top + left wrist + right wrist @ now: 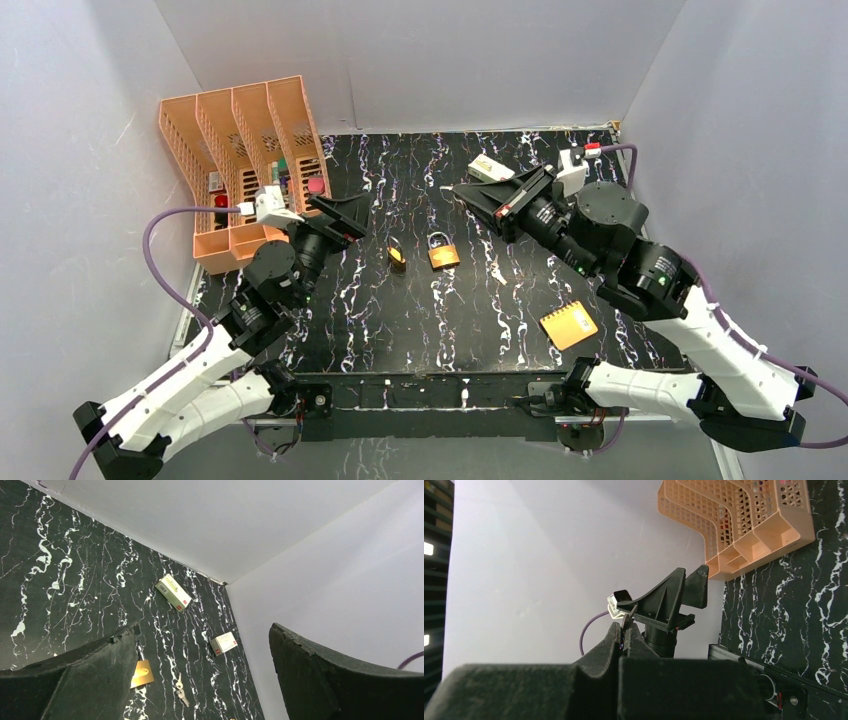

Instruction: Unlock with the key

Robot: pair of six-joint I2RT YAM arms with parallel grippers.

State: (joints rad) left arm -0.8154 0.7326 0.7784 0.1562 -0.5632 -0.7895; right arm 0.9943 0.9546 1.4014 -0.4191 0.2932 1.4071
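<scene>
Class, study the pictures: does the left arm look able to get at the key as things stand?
Probably yes. The left arm's fingers stand open, and its wrist view shows the key lying bare on the table ahead, beside a brass padlock, with nothing over it.

Two padlocks sit on the desk [480, 300]: one padlock [397, 258] nearer the left gripper [352, 216], the other [443, 254] nearer the right gripper [465, 192]. One key bunch [181, 690]. Two boxes ahead of the left gripper: one box [173, 592] farther off, the second [223, 643] closer. One notepad [568, 325]. One rack [245, 165] with four bays.
</scene>
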